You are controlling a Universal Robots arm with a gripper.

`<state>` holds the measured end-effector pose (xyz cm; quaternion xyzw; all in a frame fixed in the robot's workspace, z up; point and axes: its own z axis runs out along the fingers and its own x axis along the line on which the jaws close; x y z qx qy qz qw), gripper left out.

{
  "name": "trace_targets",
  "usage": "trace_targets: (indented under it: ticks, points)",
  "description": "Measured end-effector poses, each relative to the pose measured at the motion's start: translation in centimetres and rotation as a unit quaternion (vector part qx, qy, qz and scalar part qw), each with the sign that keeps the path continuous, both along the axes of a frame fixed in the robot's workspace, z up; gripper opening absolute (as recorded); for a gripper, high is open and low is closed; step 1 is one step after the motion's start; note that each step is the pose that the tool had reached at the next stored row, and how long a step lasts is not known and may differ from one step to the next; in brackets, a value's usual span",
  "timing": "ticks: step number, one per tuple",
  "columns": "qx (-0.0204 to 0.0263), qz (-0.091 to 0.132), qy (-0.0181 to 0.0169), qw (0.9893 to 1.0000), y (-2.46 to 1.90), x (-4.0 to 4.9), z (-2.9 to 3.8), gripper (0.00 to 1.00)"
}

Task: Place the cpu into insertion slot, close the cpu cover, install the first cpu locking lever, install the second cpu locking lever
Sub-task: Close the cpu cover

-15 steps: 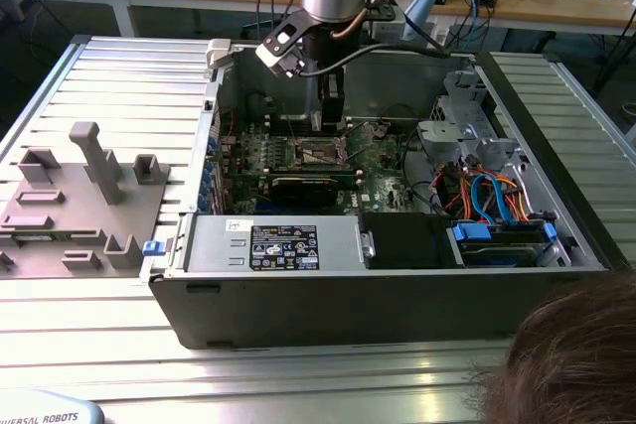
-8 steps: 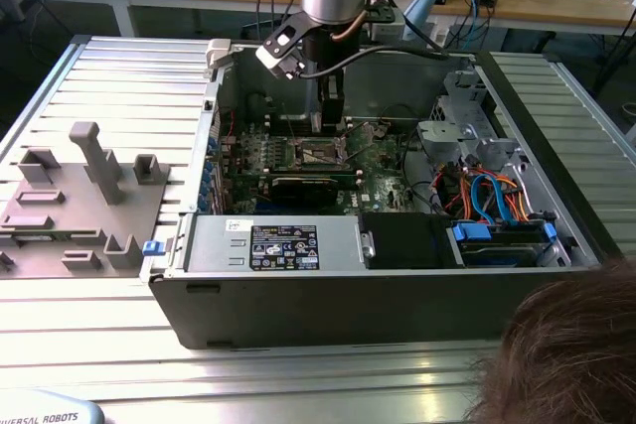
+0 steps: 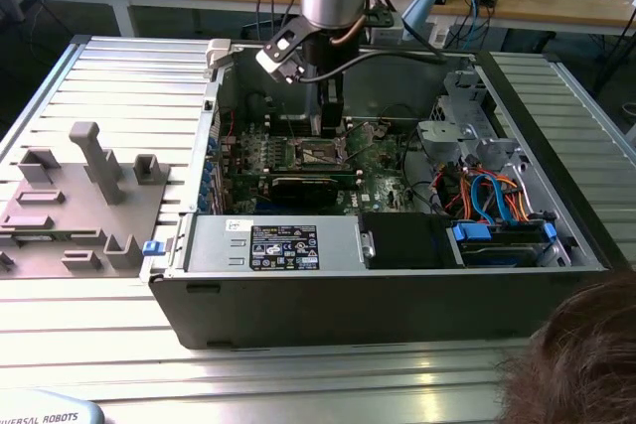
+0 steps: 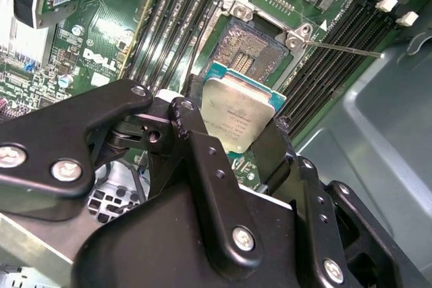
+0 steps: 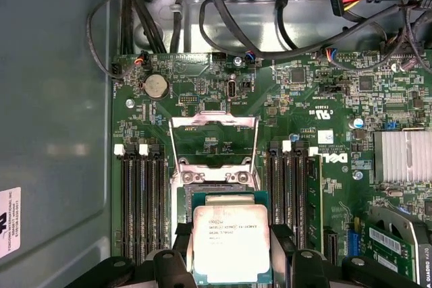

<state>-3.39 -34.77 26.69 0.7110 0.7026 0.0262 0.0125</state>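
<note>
My gripper [image 4: 233, 129] is shut on the cpu [image 4: 237, 116], a flat square chip with a silver-grey top, gripped at two opposite edges. The cpu [image 5: 231, 242] hangs tilted just above the insertion slot [image 4: 246, 48], whose dark pin field lies uncovered inside a shiny rim. In the first wrist view the chip covers most of the slot. The cpu cover [image 5: 213, 121] stands flipped open on the far side of the socket. A thin metal locking lever [image 4: 344, 48] sticks out from the socket corner. In the exterior view the gripper [image 3: 325, 126] reaches down into the open computer case over the motherboard.
Black memory slots [image 5: 142, 200] flank the socket on both sides. Cables [image 5: 270, 25] run along the board's edge. A graphics card [image 3: 313, 186] and a power supply [image 3: 268, 243] sit in the case. Grey fixtures [image 3: 94, 161] stand at the exterior view's left. A person's head [image 3: 581, 364] shows at its lower right.
</note>
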Motion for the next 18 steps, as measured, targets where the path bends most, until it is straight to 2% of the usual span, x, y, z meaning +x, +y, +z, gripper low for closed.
trace_targets:
  ticks: [9, 18]
  points:
    - [0.0001, 0.000, -0.0001, 1.0000, 0.03, -0.01, -0.37, 0.54]
    - [0.0000, 0.000, 0.0000, 1.0000, 0.24, -0.04, -0.58, 0.54]
